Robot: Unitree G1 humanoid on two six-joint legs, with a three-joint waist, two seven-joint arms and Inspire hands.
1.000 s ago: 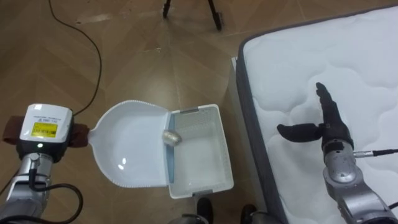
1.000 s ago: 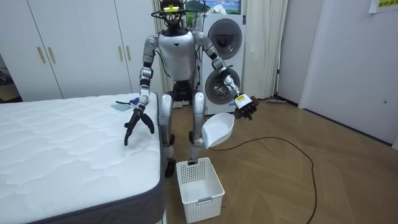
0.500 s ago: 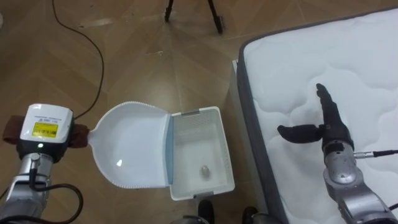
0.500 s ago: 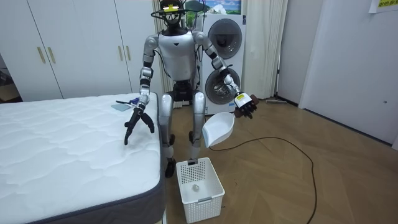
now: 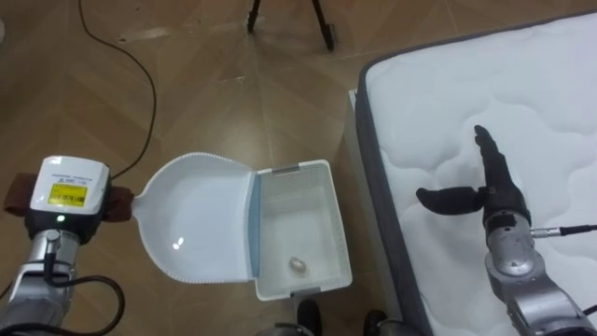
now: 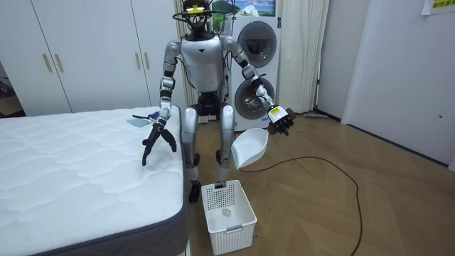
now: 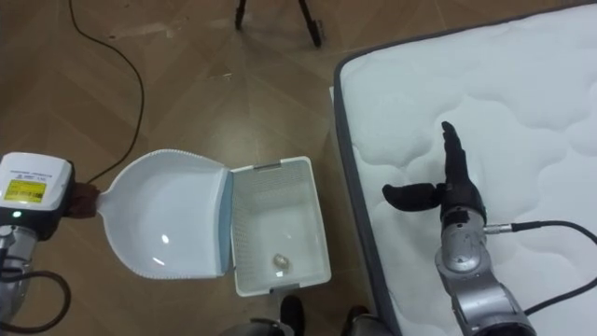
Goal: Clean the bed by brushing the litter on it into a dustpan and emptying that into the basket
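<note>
My left hand [image 5: 63, 200] is curled round the handle of a white dustpan [image 5: 198, 229], whose lip is tipped over the left rim of a white slatted basket [image 5: 340, 233] on the floor. A small crumpled pale ball [image 5: 298, 265] lies on the basket's bottom near its front end. In the room view the dustpan [image 6: 249, 146] hangs above the basket [image 6: 229, 227] beside the bed's corner. My right hand [image 5: 494, 189] hovers open over the white quilted mattress [image 5: 532, 84], fingers straight and thumb spread.
A dark cable [image 5: 140, 65] snakes over the wooden floor at the left. Tripod legs [image 5: 317, 19] stand at the top. Small blue items [image 6: 142, 116] lie at the bed's far end. A washing machine [image 6: 257, 64] and white wardrobes [image 6: 85, 50] stand behind me.
The pale ball slid off the dustpan's lip, dropped into the basket and rolled towards its near end. Both hands and the dustpan stayed put.
</note>
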